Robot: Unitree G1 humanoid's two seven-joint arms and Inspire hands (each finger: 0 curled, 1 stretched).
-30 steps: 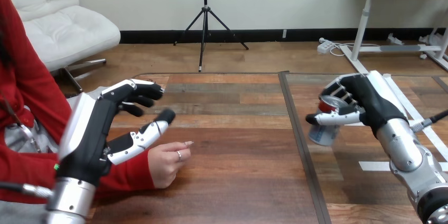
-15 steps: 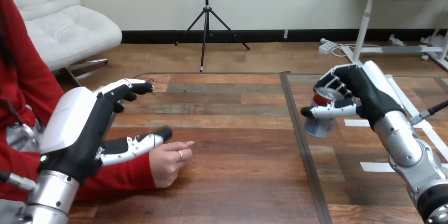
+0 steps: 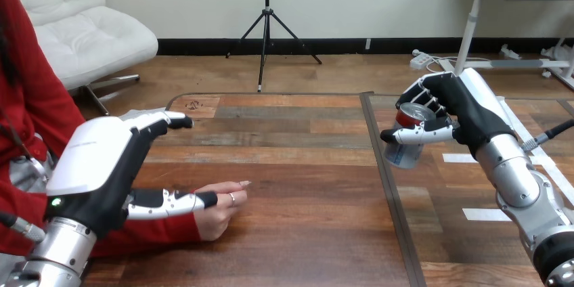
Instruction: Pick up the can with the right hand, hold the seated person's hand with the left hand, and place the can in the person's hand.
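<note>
In the head view, our right hand [image 3: 467, 118] is in the upper right of the frame. It is curled tight round the can [image 3: 405, 148], with the thumb across the front. The can is up in the air, off the table [image 3: 304, 239]. It stands almost straight up, with its red top leaning a little to the right, toward the hand. Our left hand [image 3: 95, 165] is in the lower left of the frame and it is wide open and holds nothing. Its fingers [image 3: 159, 121] reach out straight to the right, and its thumb [image 3: 172, 201] lies flat over the person's wrist. We cannot tell if the thumb touches the wrist. The person's hand [image 3: 218, 211] rests on the table just past the tip of that thumb, and it is loosely closed, not yet open for the can. The big thing for the next move is this: the person's hand lies to the left of the can and lower in the frame, well apart from it, with bare table between them. Our left hand is right beside the person's hand, so we think it should close on it first. Then the can has to travel left and down.
</note>
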